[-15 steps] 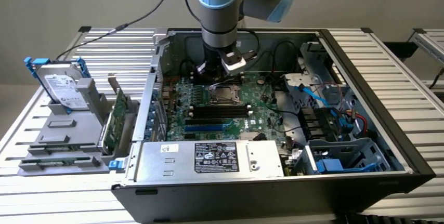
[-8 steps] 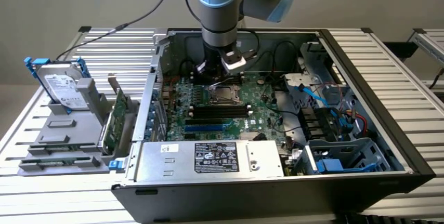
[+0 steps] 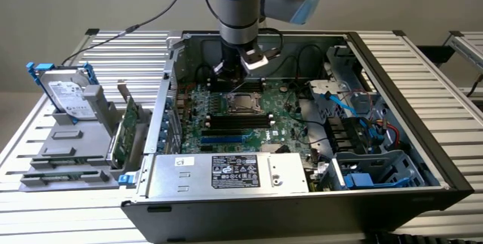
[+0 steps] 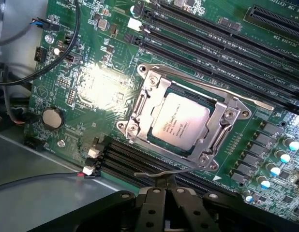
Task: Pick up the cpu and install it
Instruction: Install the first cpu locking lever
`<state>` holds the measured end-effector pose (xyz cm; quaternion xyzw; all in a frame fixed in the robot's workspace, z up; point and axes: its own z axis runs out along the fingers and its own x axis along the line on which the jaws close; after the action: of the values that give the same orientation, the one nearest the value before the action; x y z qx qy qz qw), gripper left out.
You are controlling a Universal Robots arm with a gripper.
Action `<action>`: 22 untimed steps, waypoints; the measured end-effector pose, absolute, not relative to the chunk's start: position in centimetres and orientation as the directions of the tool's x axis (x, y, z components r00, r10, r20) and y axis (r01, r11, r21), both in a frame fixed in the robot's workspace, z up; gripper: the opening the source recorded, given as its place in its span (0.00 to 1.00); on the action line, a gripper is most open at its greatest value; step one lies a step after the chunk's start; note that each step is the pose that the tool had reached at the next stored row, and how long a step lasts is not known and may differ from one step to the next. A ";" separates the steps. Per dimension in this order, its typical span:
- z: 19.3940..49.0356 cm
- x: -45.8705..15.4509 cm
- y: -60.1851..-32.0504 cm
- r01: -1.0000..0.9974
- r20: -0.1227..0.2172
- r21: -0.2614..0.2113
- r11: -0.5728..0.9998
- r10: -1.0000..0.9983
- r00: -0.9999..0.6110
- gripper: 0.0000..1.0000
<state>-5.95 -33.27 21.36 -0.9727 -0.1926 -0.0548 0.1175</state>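
Note:
The cpu (image 4: 176, 123) is a small square chip with a silver-grey top, lying flat in the metal socket frame (image 4: 140, 104) on the green motherboard (image 4: 91, 87). In the exterior view the cpu (image 3: 243, 103) sits mid-board inside the open computer case (image 3: 422, 159). My gripper (image 3: 230, 77) hangs just above the board, beside the socket on the side toward the case's back wall. Its black fingers (image 4: 154, 193) are shut together with nothing between them, close to the thin wire lever (image 4: 154, 173) at the socket's edge.
Outside the case, at the exterior view's left, a grey stand holds a silver hard drive (image 3: 68, 94) with a blue bracket and a green circuit card (image 3: 128, 122). The power supply (image 3: 226, 173) fills the left and middle of the case front. Black memory slots (image 3: 240, 122) and cables (image 3: 343, 105) surround the socket.

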 end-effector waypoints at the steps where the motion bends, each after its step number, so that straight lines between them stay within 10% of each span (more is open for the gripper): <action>1: 21.4 -6.1 -33.3 0.387 0.152 -0.209 -0.898 0.362 0.920 0.11; 22: 21.4 -7.3 -33.7 0.381 0.147 -0.215 -0.899 0.356 0.923 0.11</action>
<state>-7.27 -33.68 21.36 -0.9731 -0.1894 -0.0521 0.1206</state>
